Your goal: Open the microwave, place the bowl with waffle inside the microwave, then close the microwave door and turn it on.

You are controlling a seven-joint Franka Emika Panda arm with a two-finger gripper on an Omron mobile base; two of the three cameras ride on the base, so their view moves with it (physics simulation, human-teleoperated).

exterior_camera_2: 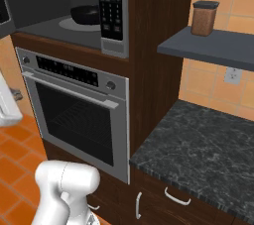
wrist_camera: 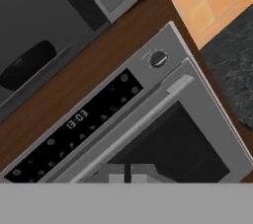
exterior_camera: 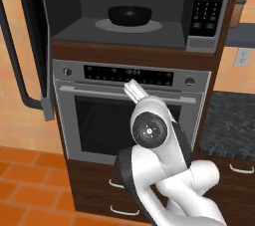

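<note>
Left base view shows the microwave (exterior_camera: pixel 134 11) standing open, its dark cavity exposed, with the bowl (exterior_camera: pixel 130 15) already sitting on the round turntable (exterior_camera: pixel 130 25) well inside; the waffle cannot be made out in the bowl from here. The microwave door (exterior_camera: pixel 31 41) is swung wide to the left, its long curved bar handle (exterior_camera: pixel 17 65) hanging at the outer edge. So opening and placing look done, and what remains, by my judgement, is swinging the door shut and pressing a button on the keypad (exterior_camera: pixel 209 1) at the right of the cavity. The gripper (exterior_camera: pixel 133 89) sits in front of the oven (exterior_camera: pixel 130 110) below the microwave, near its display strip (exterior_camera: pixel 128 74), holding nothing; its finger tips in the hand view appear close together with a thin gap, though the blur makes the exact opening hard to judge. The open door is well apart from the hand, off to the left, so the arm would have to reach around its far side to push it closed. To the right a dark stone counter (exterior_camera_2: pixel 198 144) and a shelf (exterior_camera_2: pixel 213 45) with a brown jar (exterior_camera_2: pixel 204 18) stand clear of the door's swing
</note>
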